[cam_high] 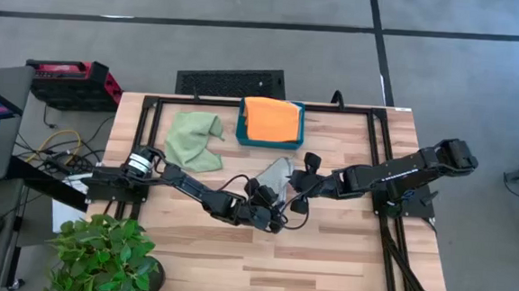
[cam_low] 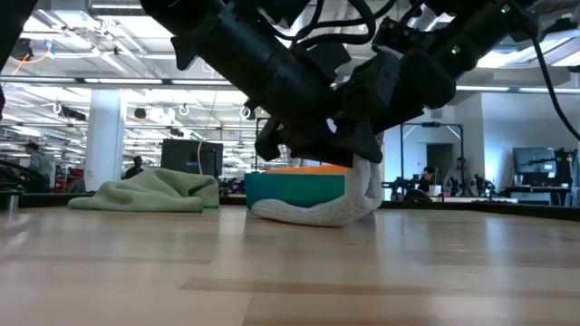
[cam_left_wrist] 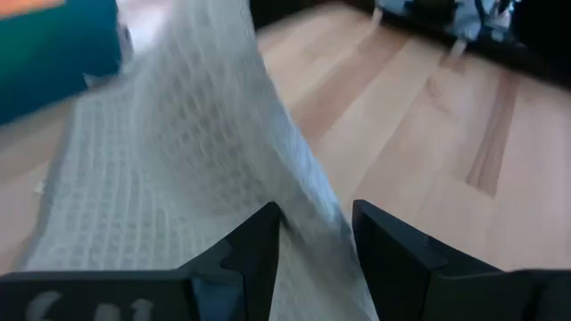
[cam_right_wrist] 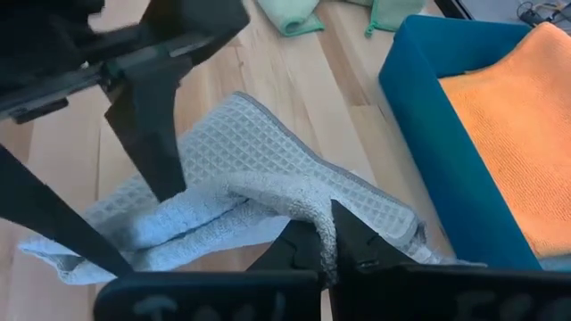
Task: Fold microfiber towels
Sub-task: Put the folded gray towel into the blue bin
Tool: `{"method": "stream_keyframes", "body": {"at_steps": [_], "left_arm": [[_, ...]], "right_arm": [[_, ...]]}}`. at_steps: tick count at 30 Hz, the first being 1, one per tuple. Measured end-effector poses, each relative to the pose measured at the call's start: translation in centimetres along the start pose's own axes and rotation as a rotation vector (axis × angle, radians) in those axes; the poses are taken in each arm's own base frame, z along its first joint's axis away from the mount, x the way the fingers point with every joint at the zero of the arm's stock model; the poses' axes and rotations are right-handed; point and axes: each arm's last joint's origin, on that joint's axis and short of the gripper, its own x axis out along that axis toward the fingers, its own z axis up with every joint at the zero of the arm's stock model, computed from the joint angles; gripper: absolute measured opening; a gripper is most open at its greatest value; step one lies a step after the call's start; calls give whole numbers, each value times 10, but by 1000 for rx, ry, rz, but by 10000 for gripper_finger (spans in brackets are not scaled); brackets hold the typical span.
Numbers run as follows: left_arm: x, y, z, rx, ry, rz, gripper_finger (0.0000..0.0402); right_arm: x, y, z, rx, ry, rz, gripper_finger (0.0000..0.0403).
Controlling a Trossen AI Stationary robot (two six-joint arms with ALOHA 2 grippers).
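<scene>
A pale grey waffle-weave towel [cam_high: 277,174] lies bunched at the table's middle, just in front of the teal tray [cam_high: 242,131]. Only my right gripper is shut on it. My left gripper [cam_high: 271,215] is at its near side and my right gripper [cam_high: 298,188] at its right side. In the low view part of the towel [cam_low: 364,181] hangs from my right gripper and its lower fold [cam_low: 304,214] rests on the table. A light green towel [cam_high: 195,138] lies crumpled at the far left. An orange towel [cam_high: 272,119] lies folded in the tray. A second grey towel is not in view. My left gripper has the grey towel's raised part [cam_left_wrist: 314,234] between its two part-open fingers [cam_left_wrist: 259,245]. The cloth runs up and away from the fingers, drawn into a ridge. One layer or several, I cannot tell. My right gripper pinches a bunched fold of the grey towel [cam_right_wrist: 323,212] between its two fingers [cam_right_wrist: 361,242], several layers thick. The fingers come slanting down from the table's right side. The fold is lifted and the rest of the towel [cam_right_wrist: 178,223] lies on the table.
The tray's near wall [cam_right_wrist: 428,152] stands close behind the grey towel. A black frame [cam_high: 381,153] runs along the table's far and right sides. A potted plant [cam_high: 104,253] stands at the near left corner. Bare wood [cam_high: 324,267] lies toward the near edge.
</scene>
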Motion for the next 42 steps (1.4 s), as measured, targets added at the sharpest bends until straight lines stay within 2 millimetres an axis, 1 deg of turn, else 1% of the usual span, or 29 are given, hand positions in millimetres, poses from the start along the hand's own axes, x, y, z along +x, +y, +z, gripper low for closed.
{"method": "stream_keyframes", "body": {"at_steps": [9, 16, 29, 31, 33, 35, 38, 39, 42], "left_arm": [[-6, -5, -10, -22, 94, -70, 135], [-13, -6, -21, 30, 157, -38, 135], [-14, -4, -25, 46, 193, -13, 133], [-15, -3, -27, 38, 203, 1, 124], [-15, -2, -27, 36, 203, 16, 105], [-15, 0, -28, 43, 205, 29, 78], [-15, 0, -28, 57, 199, 33, 24], [-15, 0, -27, 67, 197, 36, 13], [-15, 0, -27, 86, 188, 47, 8]], "right_arm": [[0, 0, 0, 0, 1, -2, 13], [2, -6, 0, 13, 8, -19, 13], [7, -17, 0, 42, 17, -51, 14], [7, -18, 1, 45, 17, -54, 16], [8, -18, 1, 47, 17, -56, 16], [8, -18, 1, 47, 17, -55, 13], [8, -18, 1, 47, 17, -54, 12], [8, -18, 1, 47, 17, -54, 13], [8, -18, 1, 46, 17, -54, 16]]}}
